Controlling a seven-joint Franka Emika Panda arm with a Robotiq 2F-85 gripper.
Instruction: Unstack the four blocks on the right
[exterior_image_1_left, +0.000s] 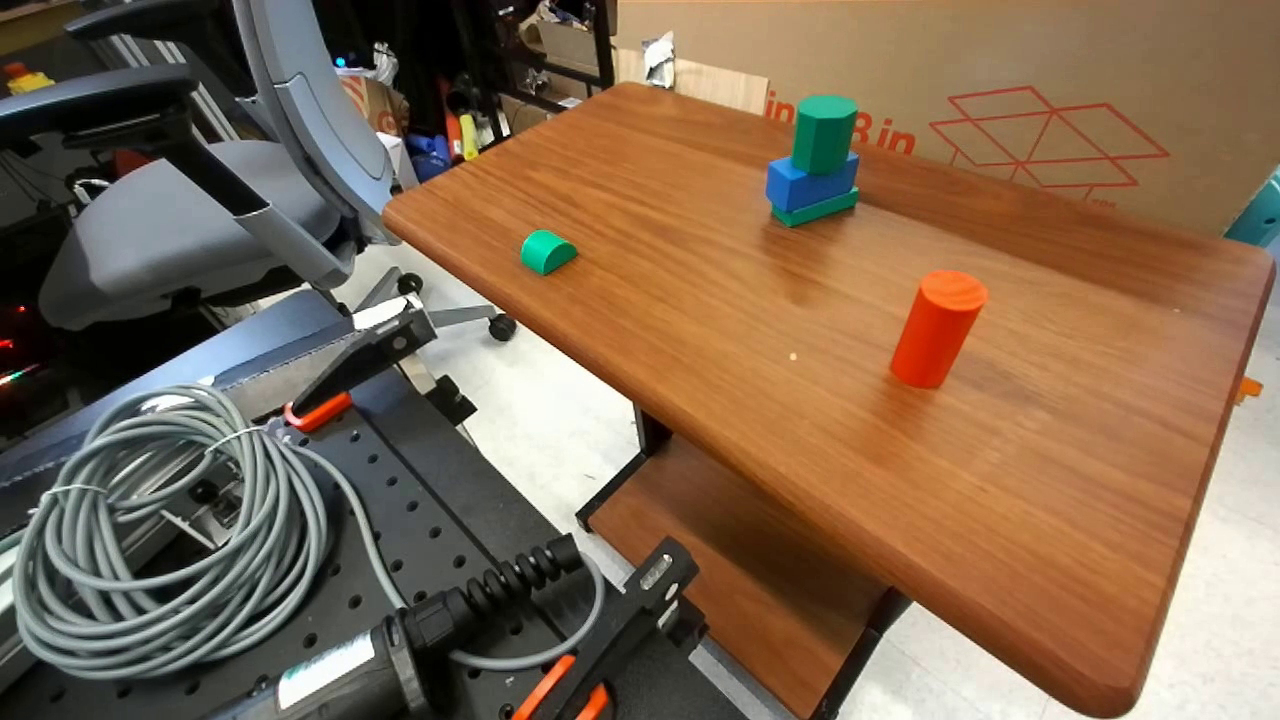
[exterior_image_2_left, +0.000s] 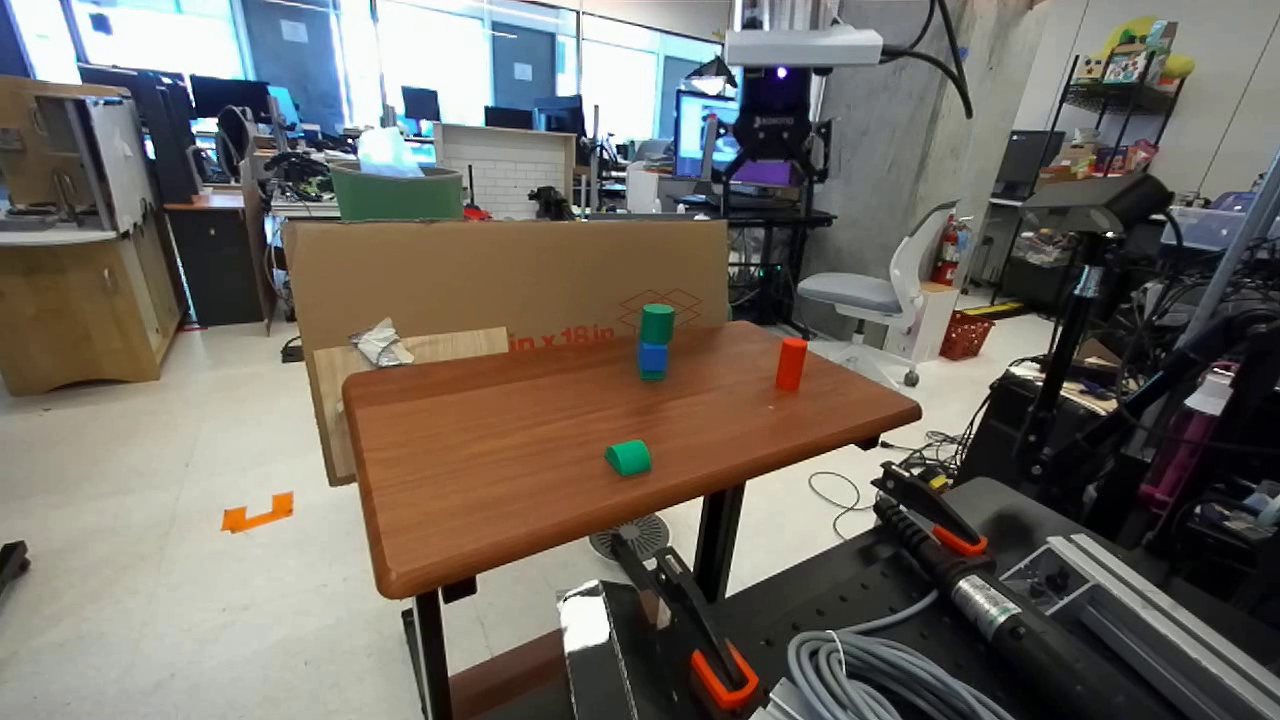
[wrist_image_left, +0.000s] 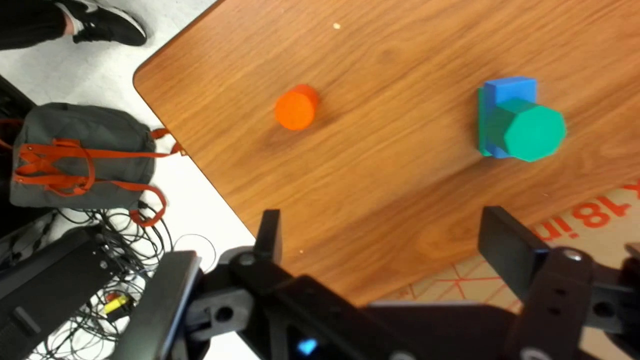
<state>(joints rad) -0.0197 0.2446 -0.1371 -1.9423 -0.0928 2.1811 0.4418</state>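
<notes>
A stack stands near the table's cardboard side. A green faceted prism (exterior_image_1_left: 824, 135) sits on a blue rectangular block (exterior_image_1_left: 812, 185), which lies on a thin green slab (exterior_image_1_left: 814, 210). The prism also shows in an exterior view (exterior_image_2_left: 657, 325) and in the wrist view (wrist_image_left: 535, 132). An orange-red cylinder (exterior_image_1_left: 938, 330) stands upright alone; it also shows in the wrist view (wrist_image_left: 296, 109). A green half-cylinder (exterior_image_1_left: 547, 252) lies alone near the opposite edge, outside the wrist view. My gripper (exterior_image_2_left: 772, 177) is open and empty, high above the table. In the wrist view its fingers (wrist_image_left: 382, 212) are wide apart.
The wooden table (exterior_image_1_left: 1050, 470) has a large cardboard sheet (exterior_image_2_left: 480, 270) along one long side. A black cart (exterior_image_1_left: 400, 500) with coiled grey cable (exterior_image_1_left: 290, 520) and clamps (exterior_image_1_left: 620, 630) stands by the opposite side. A grey chair (exterior_image_1_left: 240, 190) is near one end.
</notes>
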